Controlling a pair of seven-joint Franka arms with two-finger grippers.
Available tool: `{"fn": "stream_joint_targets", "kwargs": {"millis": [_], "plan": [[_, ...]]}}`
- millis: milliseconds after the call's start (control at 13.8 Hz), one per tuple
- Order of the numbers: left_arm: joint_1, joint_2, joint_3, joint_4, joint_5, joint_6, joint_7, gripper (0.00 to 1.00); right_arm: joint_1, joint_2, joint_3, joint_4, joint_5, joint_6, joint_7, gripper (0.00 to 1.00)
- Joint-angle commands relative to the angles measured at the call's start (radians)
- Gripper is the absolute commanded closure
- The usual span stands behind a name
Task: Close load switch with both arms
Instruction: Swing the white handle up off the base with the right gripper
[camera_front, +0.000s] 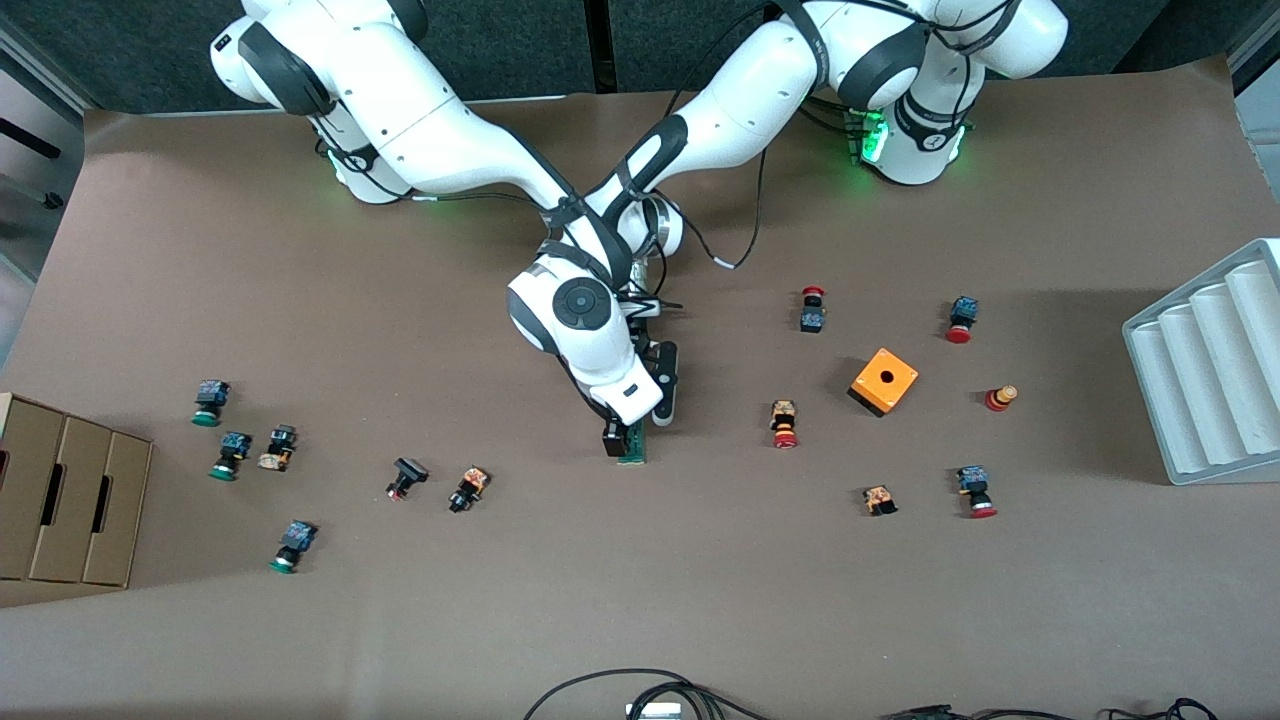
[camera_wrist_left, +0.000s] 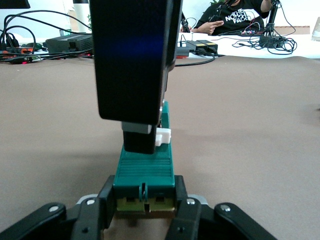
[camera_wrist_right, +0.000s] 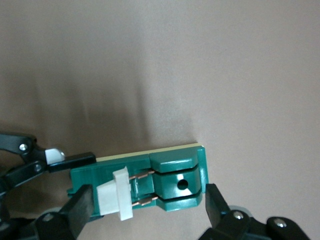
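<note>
The load switch (camera_front: 632, 446), a narrow dark-green block with a white lever, lies on the brown table at its middle. My left gripper (camera_front: 646, 420) lies low at the switch's end farther from the front camera. In the left wrist view my left gripper (camera_wrist_left: 145, 200) is shut on that end of the switch (camera_wrist_left: 145, 167). My right gripper (camera_front: 621, 437) comes down on the switch from above. In the right wrist view my right gripper (camera_wrist_right: 148, 210) is open. Its fingers straddle the white lever (camera_wrist_right: 112, 195) and the green end block (camera_wrist_right: 175, 181). One finger touches the lever.
Small red- and green-capped push-buttons lie scattered toward both ends of the table. An orange cube with a hole (camera_front: 883, 381) sits toward the left arm's end. A white ribbed tray (camera_front: 1210, 370) stands at that edge, and a cardboard box (camera_front: 60, 500) at the right arm's edge.
</note>
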Motion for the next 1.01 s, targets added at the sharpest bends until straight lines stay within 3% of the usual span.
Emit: {"fn": "stream_joint_targets", "kwargs": {"millis": [0, 651, 940], "plan": [[0.002, 0.01, 0.004, -0.011, 0.001, 0.017, -0.001, 0.67, 0.005, 0.0, -0.002, -0.007, -0.035, 0.027, 0.022, 0.01], [0.002, 0.01, 0.004, -0.011, 0.001, 0.017, -0.001, 0.67, 0.005, 0.008, -0.002, -0.007, -0.033, 0.03, 0.023, 0.01], [0.002, 0.01, 0.004, -0.011, 0.001, 0.017, -0.001, 0.67, 0.005, 0.008, -0.004, -0.007, -0.035, 0.031, 0.019, 0.11]]}}
